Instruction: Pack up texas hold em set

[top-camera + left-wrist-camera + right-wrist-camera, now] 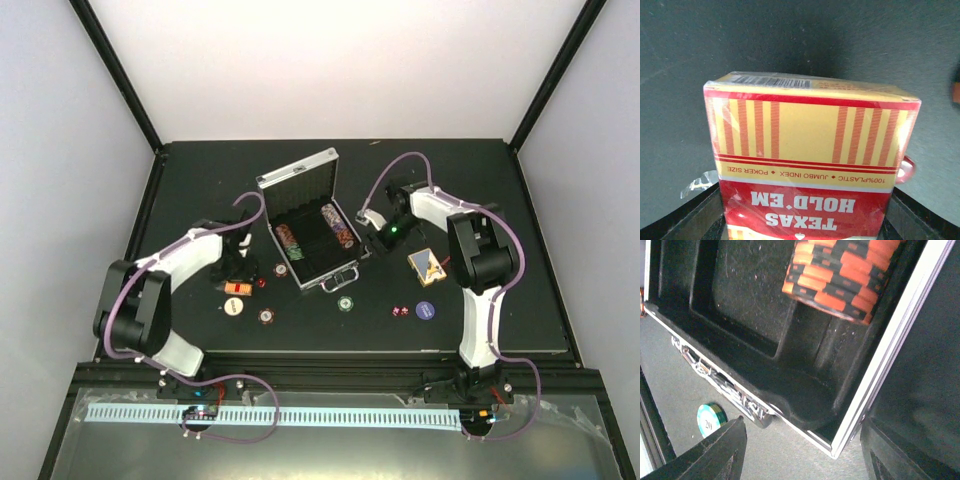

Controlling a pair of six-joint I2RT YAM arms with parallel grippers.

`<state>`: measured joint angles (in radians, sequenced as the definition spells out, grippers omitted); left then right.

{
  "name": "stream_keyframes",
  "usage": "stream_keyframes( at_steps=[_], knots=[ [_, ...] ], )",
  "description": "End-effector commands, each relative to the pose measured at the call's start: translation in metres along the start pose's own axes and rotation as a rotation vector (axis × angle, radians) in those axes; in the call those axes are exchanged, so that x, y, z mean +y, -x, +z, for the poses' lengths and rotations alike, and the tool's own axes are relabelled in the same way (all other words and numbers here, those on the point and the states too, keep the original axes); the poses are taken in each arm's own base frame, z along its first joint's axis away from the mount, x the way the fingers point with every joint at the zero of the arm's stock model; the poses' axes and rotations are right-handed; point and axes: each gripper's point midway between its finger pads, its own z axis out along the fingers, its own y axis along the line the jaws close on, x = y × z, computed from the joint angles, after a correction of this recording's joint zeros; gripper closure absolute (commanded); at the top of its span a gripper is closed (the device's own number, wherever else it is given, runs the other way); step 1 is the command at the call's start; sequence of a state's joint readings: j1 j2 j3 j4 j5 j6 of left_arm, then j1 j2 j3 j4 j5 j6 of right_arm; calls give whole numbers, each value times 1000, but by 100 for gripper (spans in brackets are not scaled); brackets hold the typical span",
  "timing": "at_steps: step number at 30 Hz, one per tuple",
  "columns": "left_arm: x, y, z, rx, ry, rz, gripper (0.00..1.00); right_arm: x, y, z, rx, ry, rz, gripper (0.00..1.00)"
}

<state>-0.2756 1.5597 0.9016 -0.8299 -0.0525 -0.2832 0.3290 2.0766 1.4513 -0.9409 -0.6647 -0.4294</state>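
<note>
The silver briefcase (pixel 310 215) lies open at mid-table, with two rows of poker chips (pixel 340 228) in its black tray. My left gripper (pixel 237 272) is shut on a red and yellow "Texas Hold'em" card deck (pixel 810 150) left of the case, low over the table. My right gripper (pixel 381 236) is open and empty, hovering over the case's front right corner (pixel 840 447). An orange and black chip stack (pixel 840 275) and the handle (pixel 720 385) show in the right wrist view. A second card deck (pixel 428 264) lies to the right.
Loose chips lie in front of the case: one by its left corner (pixel 281 269), two at front left (pixel 233 307) (pixel 267 316), a green one (pixel 346 303) (pixel 710 419) and a purple one (pixel 426 309). Red dice (pixel 400 311) sit beside the purple chip.
</note>
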Motion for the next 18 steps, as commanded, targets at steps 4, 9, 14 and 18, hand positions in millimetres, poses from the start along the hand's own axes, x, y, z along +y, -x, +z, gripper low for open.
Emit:
stream_keyframes(
  at_steps=[4,9,14,18],
  knots=[
    [-15,7,-46,-106,-84,-30,40,30,-15,9,22,80,-27,35],
    [-53,22,-88,-247,-231,90,41,40,-20,3,26,84,-55,35],
    [-118,41,-131,-430,-375,393,39,46,-23,-17,-18,49,-83,32],
    [-159,58,-146,-523,-407,609,39,47,-32,-33,7,58,-42,32]
  ],
)
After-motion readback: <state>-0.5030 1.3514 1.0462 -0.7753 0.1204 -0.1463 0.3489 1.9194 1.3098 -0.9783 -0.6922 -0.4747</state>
